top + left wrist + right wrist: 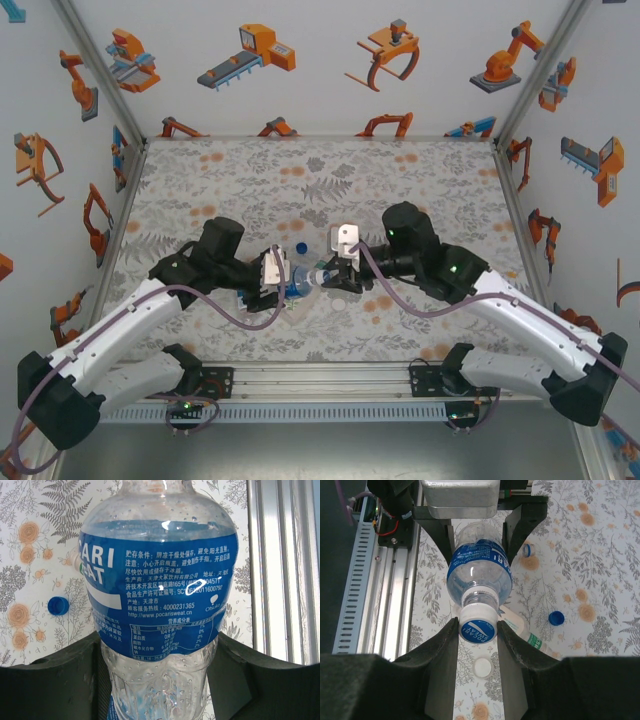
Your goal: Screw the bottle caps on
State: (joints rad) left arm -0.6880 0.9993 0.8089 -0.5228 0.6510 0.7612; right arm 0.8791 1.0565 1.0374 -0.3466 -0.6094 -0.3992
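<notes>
A slim clear bottle with a blue label is held tilted, neck end up, above the table, and my left gripper is shut on its lower body. On the bottle's neck sits a white bottle cap with a blue top, and my right gripper is shut on it. In the top view the two grippers meet at the table's middle, left gripper facing right gripper. A loose white cap and a blue cap lie on the table. The wider bottle with a pale label lies on its side under the held one.
The floral tablecloth stretches to the back and sides. A metal rail runs along the near edge between the arm bases. A small white and blue piece lies on the cloth near the left gripper's finger.
</notes>
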